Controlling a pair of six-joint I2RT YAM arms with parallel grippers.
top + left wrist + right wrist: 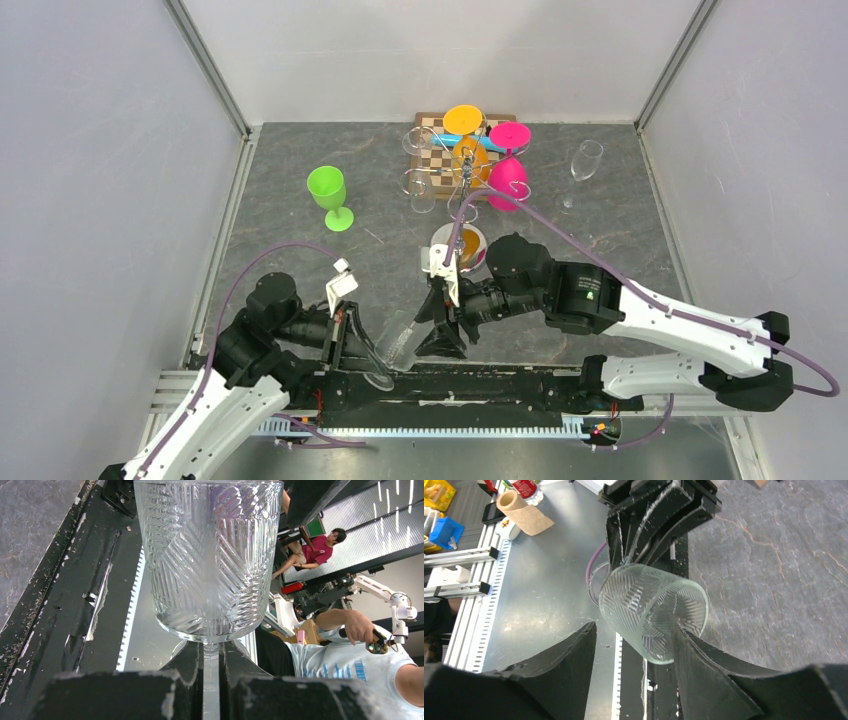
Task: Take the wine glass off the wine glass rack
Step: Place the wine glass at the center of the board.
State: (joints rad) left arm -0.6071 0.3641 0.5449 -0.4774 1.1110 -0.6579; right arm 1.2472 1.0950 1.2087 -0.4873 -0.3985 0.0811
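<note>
The left fingers (125, 695) are clamped on the stem of the clear ribbed wine glass (395, 345), at 6 o'clock from the wine glass rack (467, 170), near the desk (280, 170) edge. The right fingers (569, 670) stand apart around its bowl, one perhaps touching.

Grey table (290, 160): green goblet (328, 192), chessboard (445, 155)

Left tool (352, 338) sits low near the arm bases, pinched on the wine glass (210, 555) stem; right tool (634, 635) faces it, jaws apart, straddling the bowl
</note>
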